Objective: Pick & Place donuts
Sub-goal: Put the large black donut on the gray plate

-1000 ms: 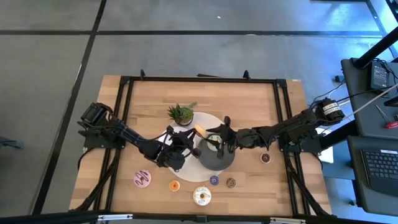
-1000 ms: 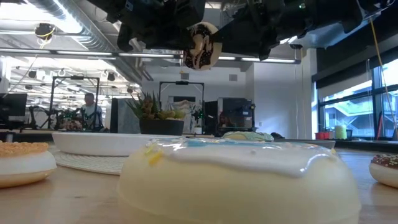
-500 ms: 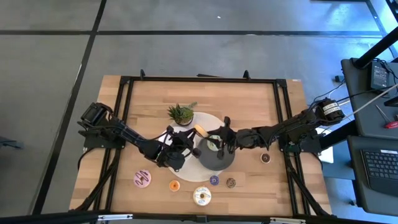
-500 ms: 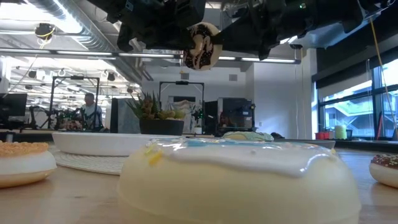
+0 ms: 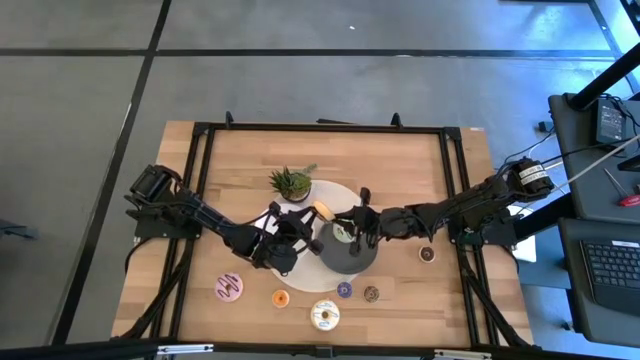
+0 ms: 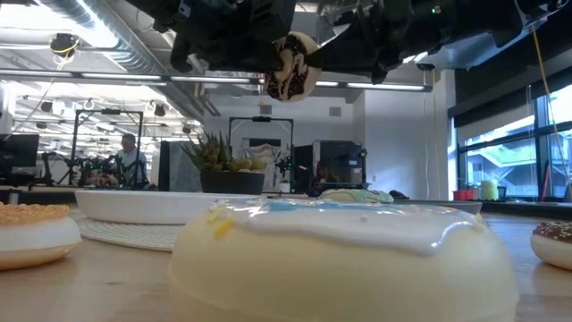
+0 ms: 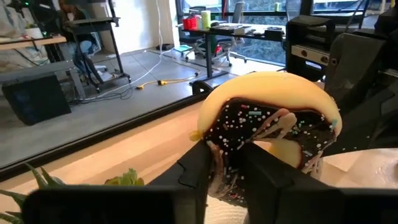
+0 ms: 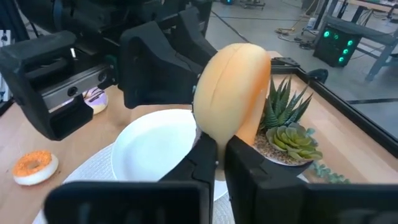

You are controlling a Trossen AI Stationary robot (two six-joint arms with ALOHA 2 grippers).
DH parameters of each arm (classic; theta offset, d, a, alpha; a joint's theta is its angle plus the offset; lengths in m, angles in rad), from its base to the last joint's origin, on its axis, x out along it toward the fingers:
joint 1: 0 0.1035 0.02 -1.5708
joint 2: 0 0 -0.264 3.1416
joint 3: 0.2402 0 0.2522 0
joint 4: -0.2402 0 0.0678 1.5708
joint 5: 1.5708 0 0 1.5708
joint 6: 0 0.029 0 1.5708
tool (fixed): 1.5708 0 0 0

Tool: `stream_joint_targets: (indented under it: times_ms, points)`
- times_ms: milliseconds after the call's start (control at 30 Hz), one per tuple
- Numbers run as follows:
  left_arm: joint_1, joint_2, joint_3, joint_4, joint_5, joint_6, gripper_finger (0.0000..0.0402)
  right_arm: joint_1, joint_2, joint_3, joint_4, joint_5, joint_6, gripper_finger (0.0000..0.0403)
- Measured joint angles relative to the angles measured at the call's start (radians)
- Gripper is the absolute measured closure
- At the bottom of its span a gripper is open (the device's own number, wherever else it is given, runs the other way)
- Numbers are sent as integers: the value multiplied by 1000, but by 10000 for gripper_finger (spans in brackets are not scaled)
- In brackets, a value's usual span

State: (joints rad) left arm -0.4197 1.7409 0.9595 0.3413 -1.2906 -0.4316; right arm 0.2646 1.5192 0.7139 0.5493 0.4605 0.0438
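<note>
A chocolate-sprinkled donut (image 6: 290, 67) with a tan underside hangs on edge high above the plates, between both grippers. In the high view it is the tan spot (image 5: 320, 209) over the mat between the two plates. My left gripper (image 5: 305, 222) reaches it from the table's left and my right gripper (image 5: 347, 222) from the right. Only the right is shut on it; the left is opening. A green-iced donut (image 5: 343, 232) lies on the dark grey plate (image 5: 355, 258). More donuts lie on the wood near the front edge. My left gripper is loosening its two fingers around the iced, sprinkled part of the ring (image 7: 229, 148), coming about level from the table's left. The donut stands on edge, clear of everything below. My right gripper pinches the donut's lower rim on its plain tan side (image 8: 216, 132) between its two fingers (image 8: 244, 160), coming about level from the table's right. The donut rises upright above the fingers, lifted clear.
A potted plant (image 5: 291, 183) stands behind the white plate. On the wood near the front lie a pink donut (image 5: 230, 288), an orange mini (image 5: 280, 298), a white one (image 5: 324, 316), a purple mini (image 5: 344, 290), a brown mini (image 5: 371, 293) and a chocolate one (image 5: 427, 254).
My right gripper's fingers have drawn together on the donut's rim. The donut and both arms have stayed in place above the plates.
</note>
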Motion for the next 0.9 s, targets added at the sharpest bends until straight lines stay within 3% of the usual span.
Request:
stream_joint_targets:
  times_ms: [200, 400, 467, 600, 667, 900]
  points:
    - [-43, 0, 0, 0, -7, 40, 263, 0, -17, 0, -15, 0, 26, 378]
    - [-129, -25, 0, -8, -46, 67, 227, -2, -116, 0, -168, -14, 46, 379]
    - [-158, -38, 0, -8, -60, 93, 224, -7, -170, 0, -265, -85, 90, 379]
    - [-202, -63, 0, -8, -61, 113, 225, -31, -257, 1, -479, -390, 255, 379]
    - [-216, -67, 0, -7, -61, 113, 227, -34, -262, 1, -559, -494, 312, 380]
    - [-228, -67, 0, -9, -52, 106, 226, 6, -146, -41, -528, -572, 424, 380]
